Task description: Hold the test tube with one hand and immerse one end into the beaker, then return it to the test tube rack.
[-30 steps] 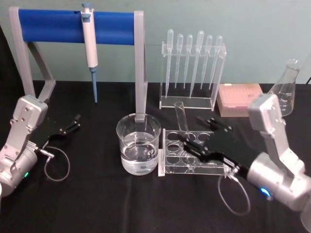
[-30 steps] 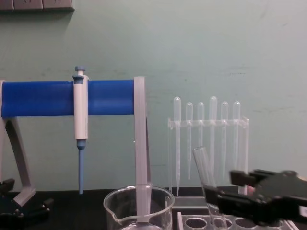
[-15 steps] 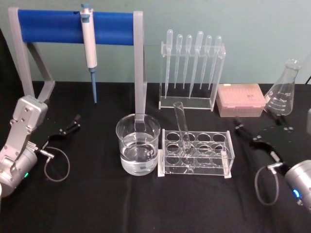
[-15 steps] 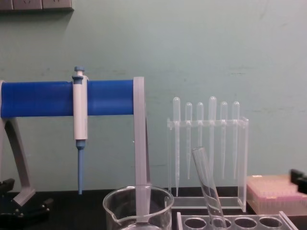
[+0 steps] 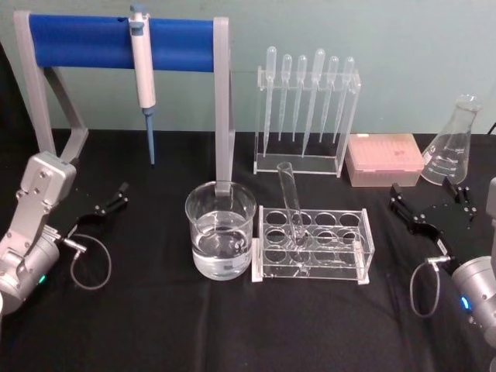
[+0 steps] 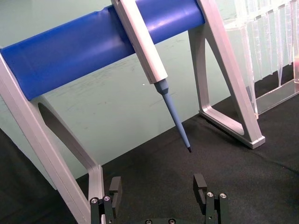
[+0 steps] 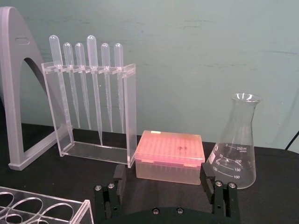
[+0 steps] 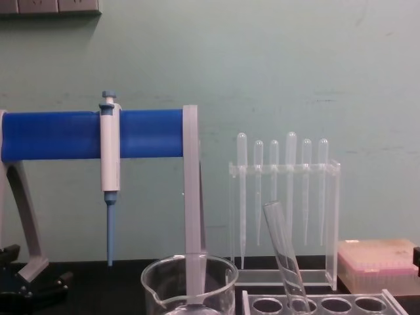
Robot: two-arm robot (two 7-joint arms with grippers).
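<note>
Now the tube (image 5: pixel 291 203), clear glass with a round bottom, leans in a hole of the clear rack (image 5: pixel 313 243) at frame centre, its rim tilted up and to the left. Just left stands the beaker (image 5: pixel 221 230) (wide glass, flared rim, part filled). Right gripper (image 5: pixel 431 206), black and blocky, sits at right edge, jaws wide, empty. Left gripper (image 5: pixel 111 200) rests at left edge, open, empty.
</note>
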